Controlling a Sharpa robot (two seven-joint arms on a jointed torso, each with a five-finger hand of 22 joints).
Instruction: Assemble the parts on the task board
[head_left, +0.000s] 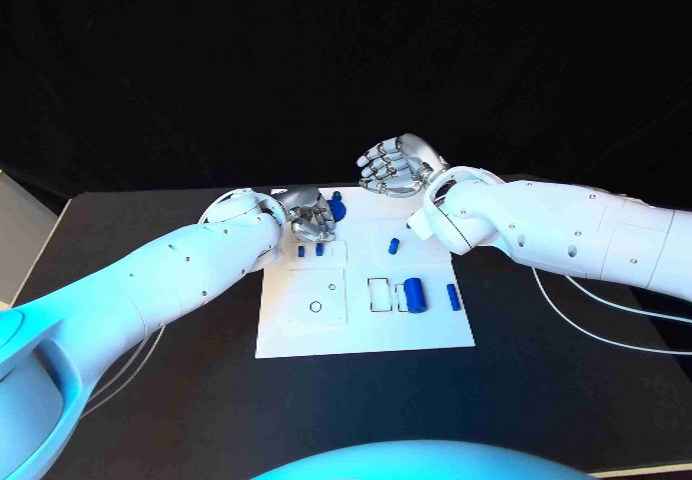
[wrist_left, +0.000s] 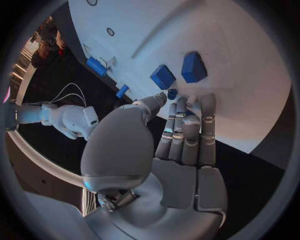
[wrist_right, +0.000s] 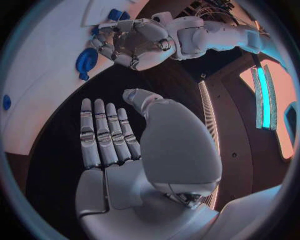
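White and flat, the task board lies in the middle of the black table, its near edge closest to the head camera. No writing or label on it can be read. Thin outlines mark shallow compartments on its face: a large square one at the left holds a small ring-shaped mark, and to its right a narrow rectangular outline stands beside a blue cylinder lying lengthwise. A slim blue bar lies just beyond that, near the board's right edge. Farther back, a short blue peg rests alone in the middle of the board.

At the board's far left corner the left hand bends down over a cluster of small blue parts. In the left wrist view its fingers lie bent and side by side, their tips against a small round blue part; whether the thumb pinches it cannot be told. Just past the fingertips two blue blocks sit on the white surface. A round blue disc lies by this hand at the board's far edge.

Raised near the board's far edge, the right hand holds nothing, its fingers extended and slightly apart, palm bare.
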